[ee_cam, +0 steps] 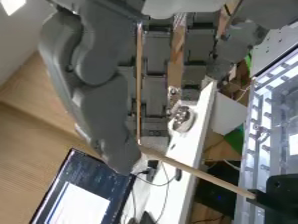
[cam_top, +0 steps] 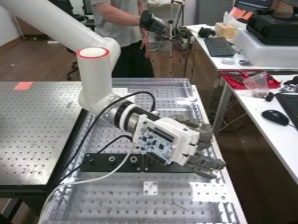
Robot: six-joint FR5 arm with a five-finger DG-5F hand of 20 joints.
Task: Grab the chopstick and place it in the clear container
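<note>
Chopstick [ee_cam: 199, 173] is judged light, stiff, roll-prone; should be pinched mid-shaft. Hand [cam_top: 157, 142] is mostly closed, chopstick grasped.

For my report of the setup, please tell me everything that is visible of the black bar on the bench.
The black bar looks like a flat, rigid strip, perhaps metal, lying across the perforated bench. Two round, lighter fittings sit in it. The robot hand hides part of it. A white cable crosses in front; whether they touch is unclear.
</note>
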